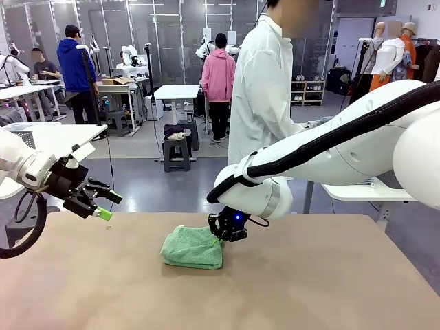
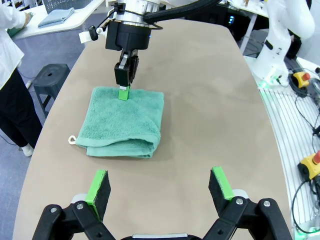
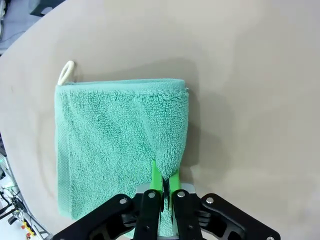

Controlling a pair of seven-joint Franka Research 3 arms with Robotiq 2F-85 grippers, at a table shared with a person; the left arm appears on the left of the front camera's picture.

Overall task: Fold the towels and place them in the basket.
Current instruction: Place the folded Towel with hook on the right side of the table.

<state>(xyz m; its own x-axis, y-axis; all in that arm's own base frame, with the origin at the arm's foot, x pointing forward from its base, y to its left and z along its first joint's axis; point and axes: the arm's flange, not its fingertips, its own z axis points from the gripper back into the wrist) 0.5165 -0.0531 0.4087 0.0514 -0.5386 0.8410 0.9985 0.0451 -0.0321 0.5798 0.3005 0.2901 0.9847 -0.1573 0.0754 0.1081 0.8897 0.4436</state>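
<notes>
A mint green towel [image 1: 191, 247] [image 2: 125, 122] [image 3: 115, 140] lies folded on the tan table, its white loop [image 3: 66, 72] at one corner. My right gripper [image 1: 223, 239] [image 2: 124, 92] [image 3: 164, 182] is shut on the towel's edge, pinching a ridge of cloth between its green pads. To the towel's left, my left gripper [image 1: 104, 206] [image 2: 159, 186] hangs open above the table with nothing between its fingers. A pale blue-grey towel [image 2: 56, 17] lies on a white side table, next to a perforated basket [image 2: 62, 4].
A person in a white lab coat [image 1: 265, 89] stands at the far side of the table. The white side table [image 1: 62, 137] is off the far right corner, with a stool [image 2: 50, 77] near it. Bare tan tabletop [image 1: 309, 289] surrounds the green towel.
</notes>
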